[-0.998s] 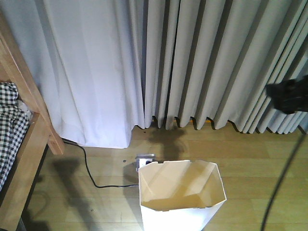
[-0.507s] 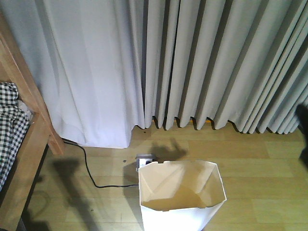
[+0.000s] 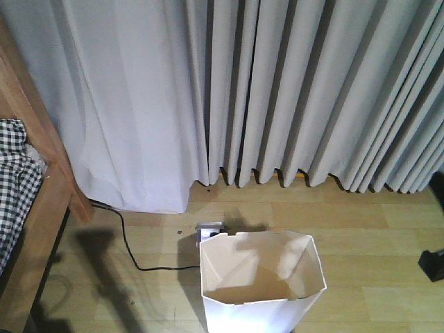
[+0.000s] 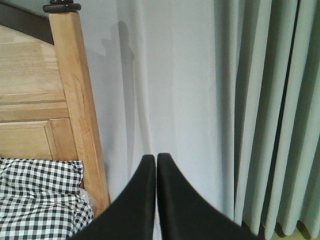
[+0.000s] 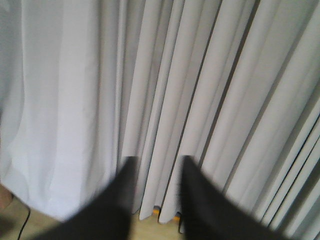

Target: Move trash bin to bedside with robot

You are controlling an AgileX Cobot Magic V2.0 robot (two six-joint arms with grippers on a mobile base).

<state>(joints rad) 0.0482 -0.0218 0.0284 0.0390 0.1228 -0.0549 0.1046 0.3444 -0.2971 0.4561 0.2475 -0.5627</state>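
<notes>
White trash bin (image 3: 262,281) stands on the floor right of the bedside (image 3: 43,182), below both raised claws: left claw (image 4: 152,162) together, right claw (image 5: 156,170) apart.

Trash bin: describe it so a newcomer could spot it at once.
Below the long grey curtains, on the wooden floor, stands the trash bin. It is the only open white container, tapered, with a cream inside, right of the black cable.
</notes>
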